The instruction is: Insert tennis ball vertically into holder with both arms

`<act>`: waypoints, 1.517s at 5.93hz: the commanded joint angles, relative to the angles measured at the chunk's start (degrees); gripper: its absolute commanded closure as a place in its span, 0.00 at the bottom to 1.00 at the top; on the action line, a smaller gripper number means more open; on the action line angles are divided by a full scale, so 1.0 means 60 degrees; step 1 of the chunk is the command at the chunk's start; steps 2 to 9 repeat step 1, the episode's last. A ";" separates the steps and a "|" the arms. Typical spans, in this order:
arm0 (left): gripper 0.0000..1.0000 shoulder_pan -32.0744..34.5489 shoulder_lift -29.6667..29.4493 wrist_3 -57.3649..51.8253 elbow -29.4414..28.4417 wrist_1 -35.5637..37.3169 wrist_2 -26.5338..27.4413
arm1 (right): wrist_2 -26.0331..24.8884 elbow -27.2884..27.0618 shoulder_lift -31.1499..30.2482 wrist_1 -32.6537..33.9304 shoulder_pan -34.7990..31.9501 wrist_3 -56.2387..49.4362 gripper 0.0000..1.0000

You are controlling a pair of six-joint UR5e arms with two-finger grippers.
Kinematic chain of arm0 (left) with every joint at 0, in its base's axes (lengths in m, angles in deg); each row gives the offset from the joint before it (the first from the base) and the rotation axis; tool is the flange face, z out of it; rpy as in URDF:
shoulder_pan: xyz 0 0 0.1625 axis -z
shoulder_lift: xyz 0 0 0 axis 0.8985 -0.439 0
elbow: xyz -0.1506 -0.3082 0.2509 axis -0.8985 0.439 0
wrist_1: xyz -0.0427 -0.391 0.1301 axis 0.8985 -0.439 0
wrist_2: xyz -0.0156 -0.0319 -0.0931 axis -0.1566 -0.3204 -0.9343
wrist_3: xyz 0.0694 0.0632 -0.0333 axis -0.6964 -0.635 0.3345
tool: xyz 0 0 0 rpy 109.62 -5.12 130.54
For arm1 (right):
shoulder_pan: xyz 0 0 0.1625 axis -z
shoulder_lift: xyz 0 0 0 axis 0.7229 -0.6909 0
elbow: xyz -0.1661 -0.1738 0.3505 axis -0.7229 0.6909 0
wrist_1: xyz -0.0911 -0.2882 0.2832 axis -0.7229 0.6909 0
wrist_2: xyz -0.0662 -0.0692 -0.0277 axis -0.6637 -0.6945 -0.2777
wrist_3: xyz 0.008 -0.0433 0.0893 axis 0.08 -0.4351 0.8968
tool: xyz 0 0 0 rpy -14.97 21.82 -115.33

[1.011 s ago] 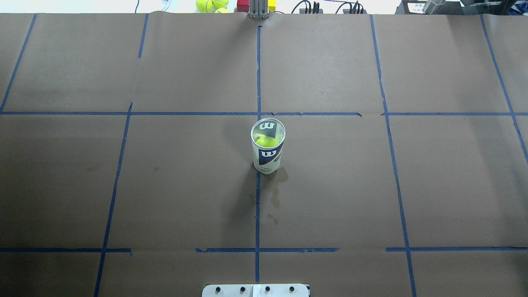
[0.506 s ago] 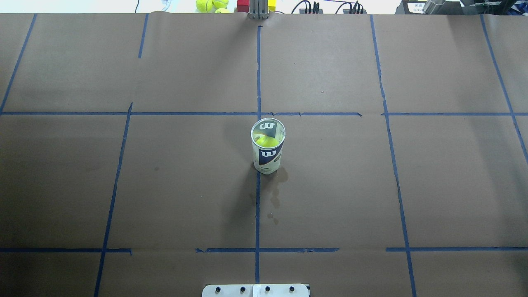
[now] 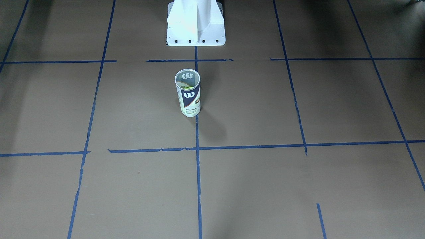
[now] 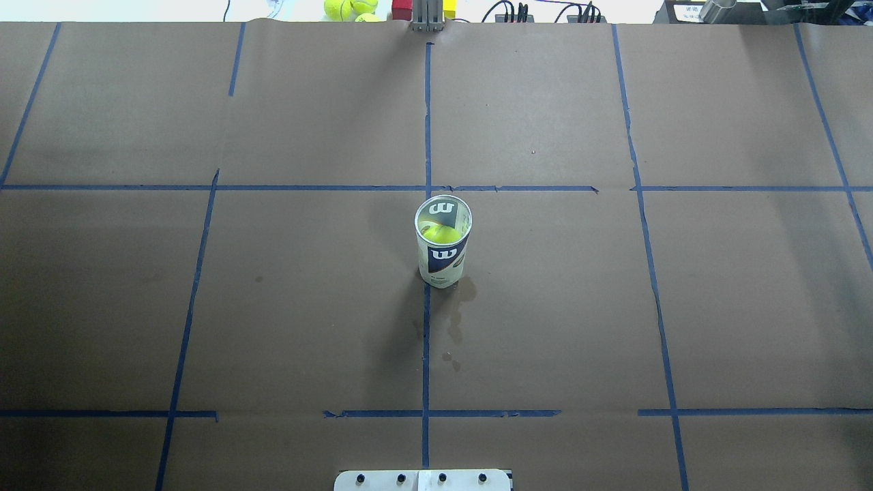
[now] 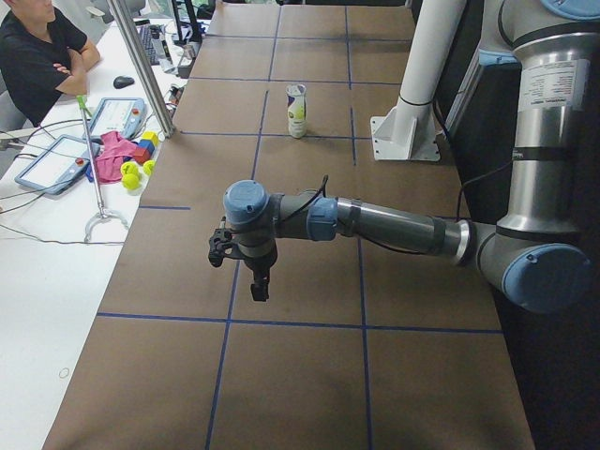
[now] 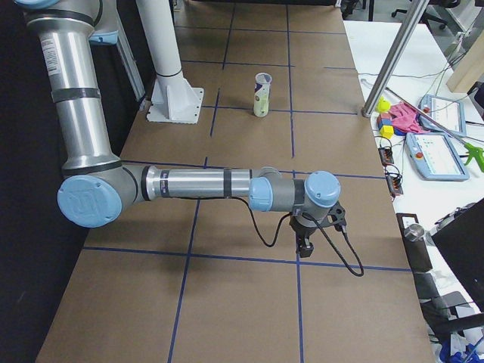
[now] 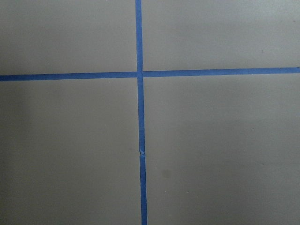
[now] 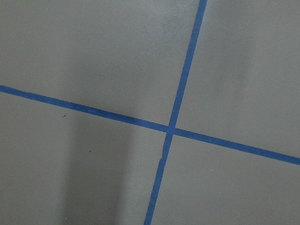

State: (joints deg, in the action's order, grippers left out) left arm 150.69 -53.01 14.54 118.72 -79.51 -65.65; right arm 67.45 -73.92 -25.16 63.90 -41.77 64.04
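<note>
One tennis ball [image 4: 440, 235] still inside upright holder [image 4: 443, 259], both unmoved

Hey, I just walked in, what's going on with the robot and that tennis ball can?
Nothing is being handled right now. The holder stands upright near the middle of the table, with the tennis ball already inside it. The left gripper and the right gripper hang over bare table at opposite ends, far from the holder, with nothing seen in them. Their jaws are open.
</note>
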 commanded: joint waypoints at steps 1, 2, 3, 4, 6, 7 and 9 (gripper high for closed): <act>0.00 -0.0013 -0.0119 -0.0011 0.0007 -0.0015 -0.0014 | -0.0021 0.0104 -0.0155 -0.0693 0.0000 0.0313 0.00; 0.00 -0.0013 -0.0119 -0.0011 0.0007 -0.0015 -0.0014 | -0.0021 0.0104 -0.0155 -0.0693 0.0000 0.0313 0.00; 0.00 -0.0013 -0.0119 -0.0011 0.0007 -0.0015 -0.0014 | -0.0021 0.0104 -0.0155 -0.0693 0.0000 0.0313 0.00; 0.00 -0.0013 -0.0119 -0.0011 0.0007 -0.0015 -0.0014 | -0.0021 0.0104 -0.0155 -0.0693 0.0000 0.0313 0.00; 0.00 -0.0013 -0.0119 -0.0011 0.0007 -0.0015 -0.0014 | -0.0021 0.0104 -0.0155 -0.0693 0.0000 0.0313 0.00; 0.00 -0.0013 -0.0119 -0.0011 0.0007 -0.0015 -0.0014 | -0.0021 0.0104 -0.0155 -0.0693 0.0000 0.0313 0.00; 0.00 -0.0013 -0.0119 -0.0011 0.0007 -0.0015 -0.0014 | -0.0021 0.0104 -0.0155 -0.0693 0.0000 0.0313 0.00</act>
